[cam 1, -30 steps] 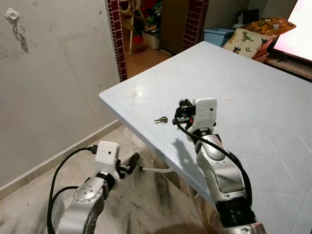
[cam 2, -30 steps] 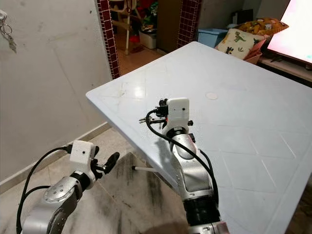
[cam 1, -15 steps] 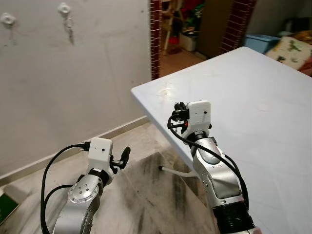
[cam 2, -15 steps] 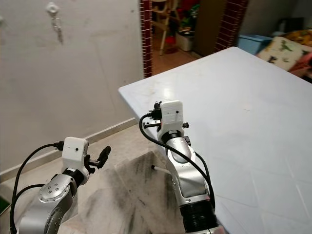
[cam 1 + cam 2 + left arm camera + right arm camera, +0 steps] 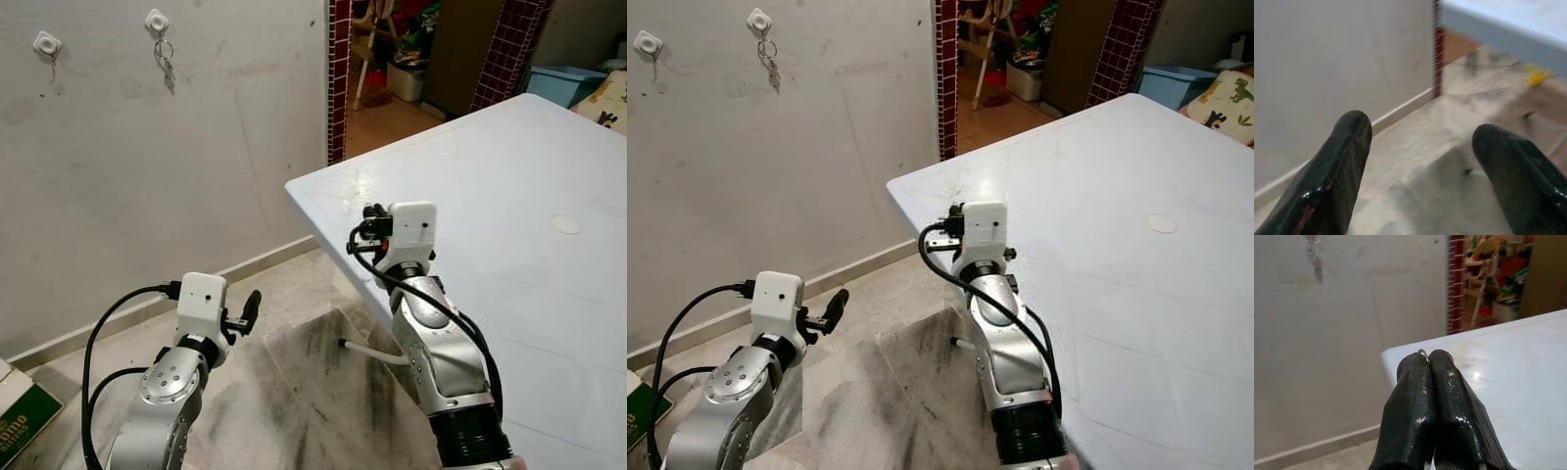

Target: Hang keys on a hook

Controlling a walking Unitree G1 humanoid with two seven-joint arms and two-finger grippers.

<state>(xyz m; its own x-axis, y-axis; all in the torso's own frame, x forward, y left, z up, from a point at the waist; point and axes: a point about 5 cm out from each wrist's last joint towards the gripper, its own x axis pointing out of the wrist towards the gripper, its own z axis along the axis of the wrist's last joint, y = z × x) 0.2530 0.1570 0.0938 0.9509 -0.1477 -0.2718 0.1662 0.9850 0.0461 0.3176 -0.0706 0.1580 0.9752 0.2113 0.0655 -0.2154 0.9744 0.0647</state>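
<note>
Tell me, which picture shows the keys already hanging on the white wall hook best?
The left eye view: the hanging keys show whole under their white wall hook. The right eye view matches; the right wrist view crops them.

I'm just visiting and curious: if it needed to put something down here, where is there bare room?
The white table is bare except for a small disc, beyond the right gripper. Marble floor lies open between both arms. The doorway is cluttered.

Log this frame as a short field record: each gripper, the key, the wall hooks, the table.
right gripper: raised over the table corner, jaws pressed together on a thin metal ring
key ring: just peeks out above the fingertips
left gripper: low over the floor, jaws apart, nothing between them
wall hooks: two; left hook bare, right hook already carries hung keys
table: white, a small round disc on it
</note>
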